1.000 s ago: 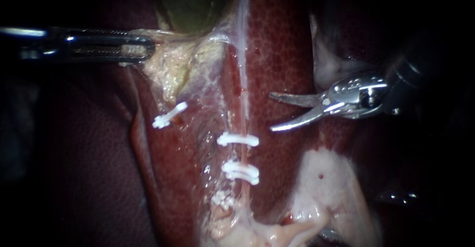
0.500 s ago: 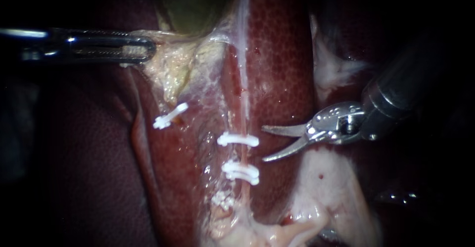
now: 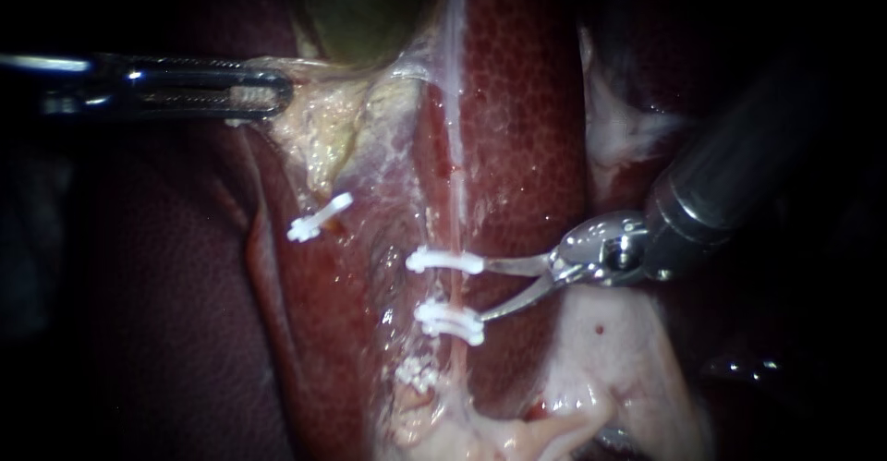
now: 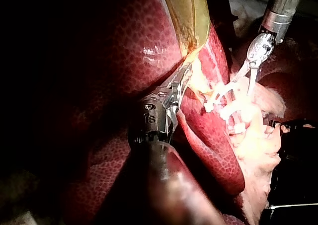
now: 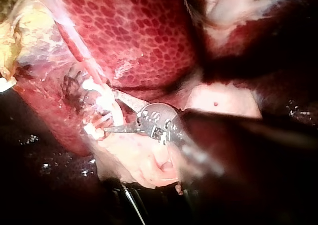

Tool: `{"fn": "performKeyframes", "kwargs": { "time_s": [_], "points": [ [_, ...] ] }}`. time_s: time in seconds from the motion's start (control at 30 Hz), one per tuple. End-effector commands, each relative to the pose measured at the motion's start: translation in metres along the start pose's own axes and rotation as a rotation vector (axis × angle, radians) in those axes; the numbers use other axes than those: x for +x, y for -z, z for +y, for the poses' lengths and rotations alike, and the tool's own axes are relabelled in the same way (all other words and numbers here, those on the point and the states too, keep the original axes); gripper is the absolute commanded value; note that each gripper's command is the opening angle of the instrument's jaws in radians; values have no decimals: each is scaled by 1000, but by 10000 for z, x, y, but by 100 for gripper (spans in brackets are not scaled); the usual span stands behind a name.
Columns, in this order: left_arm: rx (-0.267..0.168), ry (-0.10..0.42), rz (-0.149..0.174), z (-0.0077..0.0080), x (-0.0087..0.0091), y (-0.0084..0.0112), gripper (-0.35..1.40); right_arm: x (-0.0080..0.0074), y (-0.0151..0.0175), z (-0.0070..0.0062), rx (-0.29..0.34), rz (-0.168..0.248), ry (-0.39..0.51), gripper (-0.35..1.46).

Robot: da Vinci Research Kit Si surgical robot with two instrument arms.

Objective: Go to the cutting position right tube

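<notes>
The right tube (image 3: 455,287) runs thin and pink down the middle of the frame. Three white clips cross it, an upper clip (image 3: 444,260) and a close lower pair (image 3: 450,321), with bare tube between them. From the right edge comes the right instrument (image 3: 483,289), its two blades spread, each tip at one clip's right end. A fourth clip (image 3: 319,216) sits apart, left of centre. At upper left the left instrument (image 3: 263,91) pinches pale tissue (image 3: 323,119) below the gallbladder (image 3: 360,8). The liver (image 3: 527,101) surrounds it all.
</notes>
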Motion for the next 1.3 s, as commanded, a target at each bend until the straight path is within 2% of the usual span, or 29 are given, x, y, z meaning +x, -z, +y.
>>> {"fn": "performKeyframes", "kwargs": {
  "time_s": [0.03,0.37,0.53,1.17,1.3],
  "points": [
    [0,0,0,0,0,0,-35,0,-3,0,3,-1,1,113],
    [-1,0,0,-1,1,-1,-35,-2,-25,9,20,-10,-10,108],
    [-2,0,0,-1,1,-1,-35,-1,-30,11,55,-18,-8,83],
    [-2,0,-1,-1,1,-2,-35,22,-49,15,170,129,-28,83],
    [-2,0,-1,-1,1,-2,-35,25,-52,16,198,145,-34,81]
  ]
}}
